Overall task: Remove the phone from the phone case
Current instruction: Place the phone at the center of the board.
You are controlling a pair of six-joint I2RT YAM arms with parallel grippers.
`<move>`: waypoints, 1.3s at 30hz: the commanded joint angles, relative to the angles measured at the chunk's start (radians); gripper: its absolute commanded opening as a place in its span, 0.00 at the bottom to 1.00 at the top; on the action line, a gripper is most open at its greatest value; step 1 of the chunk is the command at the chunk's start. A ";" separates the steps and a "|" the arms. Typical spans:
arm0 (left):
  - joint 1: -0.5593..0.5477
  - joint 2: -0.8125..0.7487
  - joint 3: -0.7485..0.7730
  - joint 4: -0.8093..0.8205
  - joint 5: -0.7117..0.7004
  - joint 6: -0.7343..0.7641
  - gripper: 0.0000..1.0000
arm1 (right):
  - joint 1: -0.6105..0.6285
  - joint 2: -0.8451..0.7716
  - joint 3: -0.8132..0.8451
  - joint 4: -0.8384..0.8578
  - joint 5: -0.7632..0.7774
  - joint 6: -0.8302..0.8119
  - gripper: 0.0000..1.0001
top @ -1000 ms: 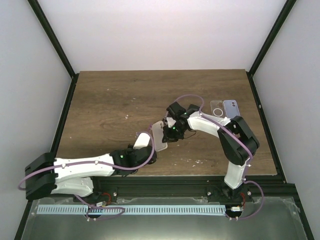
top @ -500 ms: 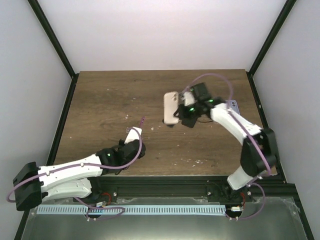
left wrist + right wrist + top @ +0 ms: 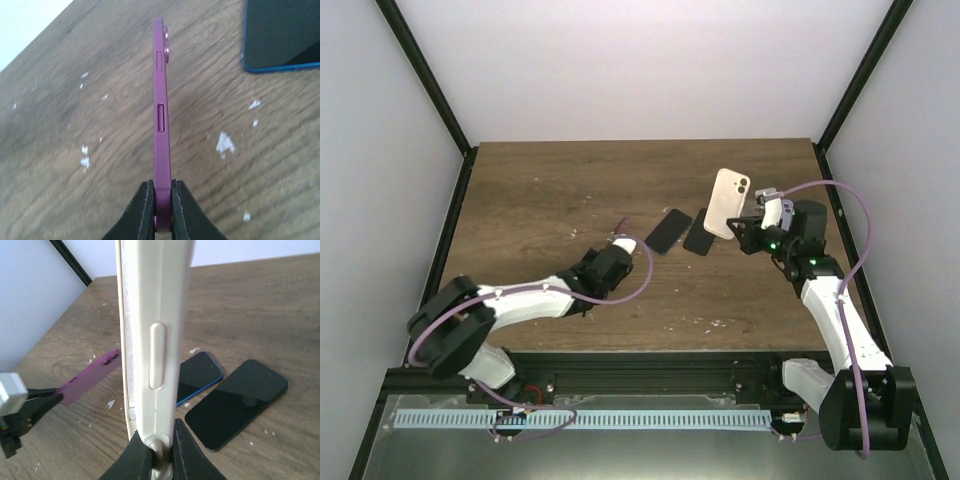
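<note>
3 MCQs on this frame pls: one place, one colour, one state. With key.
1. Where are the blue-rimmed dark phone and the plain black phone?
A) flat on the wooden table between the arms
B) stacked in the far-left corner
C) on edge against the back wall
2. Colour of the slim phone in the left gripper?
A) blue
B) cream
C) purple
3. State of the cream silicone phone case?
A) flat on the table
B) upright in the shut right gripper
C) fitted on the slim phone
Key: 1 A, they lie side by side there; 2 C, its edge shows purple; 3 B, the gripper pinches its lower end.
</note>
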 commanded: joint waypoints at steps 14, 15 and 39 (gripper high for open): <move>0.033 0.494 0.371 0.121 -0.062 0.287 0.03 | -0.014 0.027 0.000 0.110 -0.069 -0.048 0.01; 0.035 0.509 0.384 0.113 -0.060 0.283 0.06 | -0.014 0.029 0.002 0.111 -0.067 -0.050 0.01; 0.050 0.267 0.357 -0.265 0.083 -0.124 0.50 | -0.025 0.110 0.152 -0.103 0.080 -0.223 0.01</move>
